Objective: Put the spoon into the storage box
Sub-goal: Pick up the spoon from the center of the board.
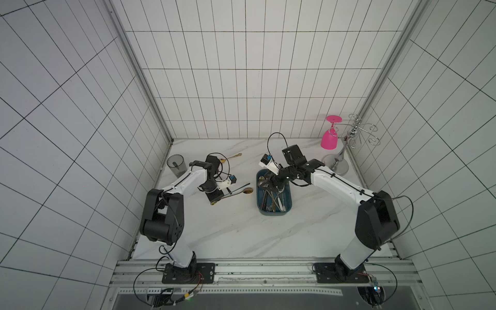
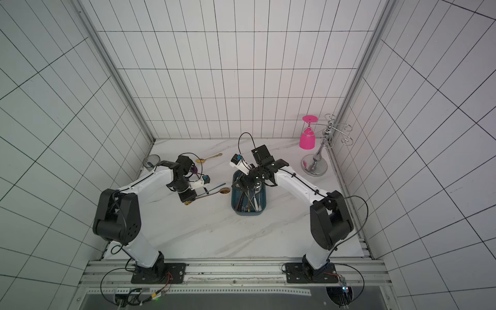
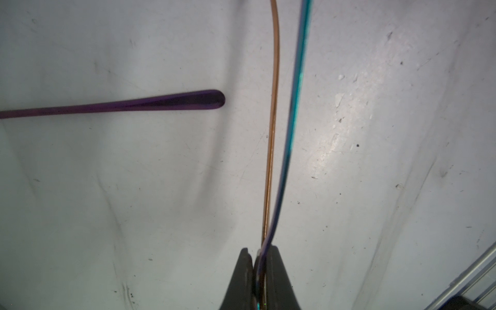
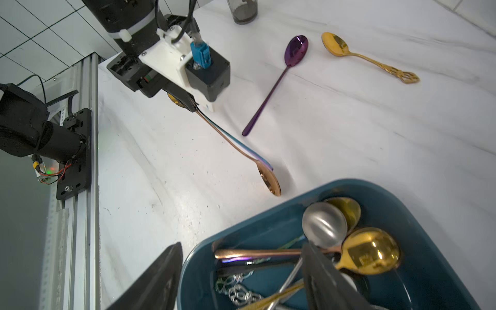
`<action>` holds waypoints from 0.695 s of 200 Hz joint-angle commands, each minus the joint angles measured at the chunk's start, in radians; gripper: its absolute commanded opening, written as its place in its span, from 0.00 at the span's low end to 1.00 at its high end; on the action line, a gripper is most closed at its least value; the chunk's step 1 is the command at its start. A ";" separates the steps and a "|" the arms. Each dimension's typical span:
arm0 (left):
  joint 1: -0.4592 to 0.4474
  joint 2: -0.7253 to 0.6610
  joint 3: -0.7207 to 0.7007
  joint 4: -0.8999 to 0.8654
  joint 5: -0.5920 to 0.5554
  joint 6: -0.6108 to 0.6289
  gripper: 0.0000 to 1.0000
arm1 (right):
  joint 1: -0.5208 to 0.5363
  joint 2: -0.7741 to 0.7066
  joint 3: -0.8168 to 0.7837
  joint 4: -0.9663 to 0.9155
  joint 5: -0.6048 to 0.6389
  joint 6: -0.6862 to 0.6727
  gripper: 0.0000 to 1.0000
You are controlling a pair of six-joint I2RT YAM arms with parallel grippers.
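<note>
My left gripper (image 3: 259,268) is shut on two thin handles at once. One belongs to a copper spoon (image 4: 268,178), the other is an iridescent blue handle (image 3: 295,94). The copper spoon's bowl (image 1: 248,190) sits low by the table, just left of the storage box (image 1: 273,214). The box is a dark teal tub (image 4: 429,241) holding several spoons. My right gripper (image 4: 241,268) stands open over the box's far end, one finger outside the wall, the other inside above the cutlery. In both top views it hangs over the box (image 2: 248,214).
A purple spoon (image 4: 295,51) and an ornate gold spoon (image 4: 335,45) lie on the marble behind the left arm. A smoky cup (image 1: 176,163) stands far left. A pink glass (image 1: 329,137) hangs on a chrome rack (image 1: 338,161) at the far right.
</note>
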 commanded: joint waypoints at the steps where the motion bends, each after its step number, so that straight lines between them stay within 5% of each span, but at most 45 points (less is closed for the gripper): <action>1: -0.005 -0.033 -0.017 0.003 0.024 0.024 0.00 | 0.030 0.113 0.153 -0.123 -0.079 -0.118 0.73; 82: -0.015 -0.041 -0.010 0.000 0.032 0.025 0.00 | 0.061 0.446 0.479 -0.308 -0.117 -0.278 0.68; 139: -0.016 -0.042 -0.008 -0.001 0.031 0.030 0.00 | 0.062 0.500 0.506 -0.340 -0.173 -0.336 0.42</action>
